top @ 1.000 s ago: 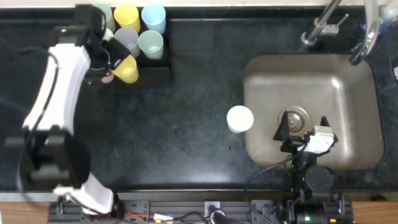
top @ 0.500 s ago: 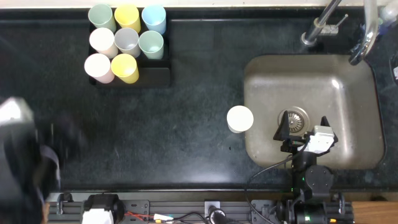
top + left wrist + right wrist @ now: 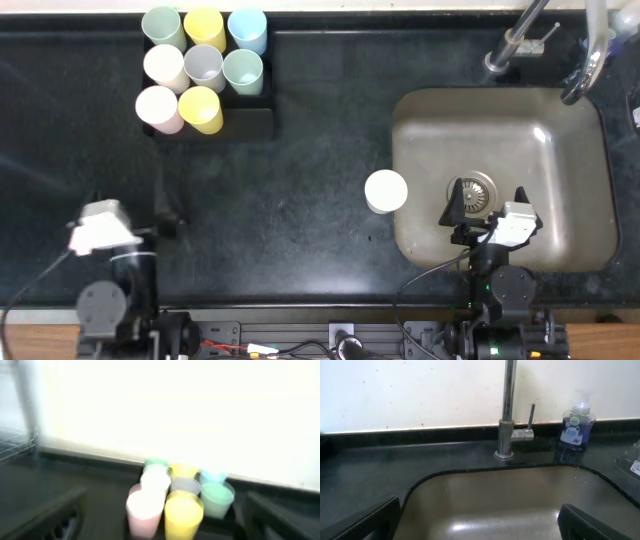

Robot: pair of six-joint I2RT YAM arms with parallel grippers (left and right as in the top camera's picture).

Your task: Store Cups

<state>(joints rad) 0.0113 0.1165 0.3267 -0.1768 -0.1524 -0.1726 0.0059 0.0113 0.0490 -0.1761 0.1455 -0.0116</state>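
At eleven o'clock on the counter [image 3: 300, 150], a black tray [image 3: 252, 122] holds eight cups [image 3: 204, 66]. From above, a white cup [image 3: 386, 191] stands at nine o'clock of the sink [image 3: 545, 125]. The right wrist view adds a faucet [image 3: 507, 410]. The left gripper [image 3: 162, 522] and the right gripper [image 3: 485, 202] both gape wide and hold nothing.

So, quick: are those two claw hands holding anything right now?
Left gripper: open, holding nothing.
Right gripper: open, holding nothing, over the stainless steel sink.
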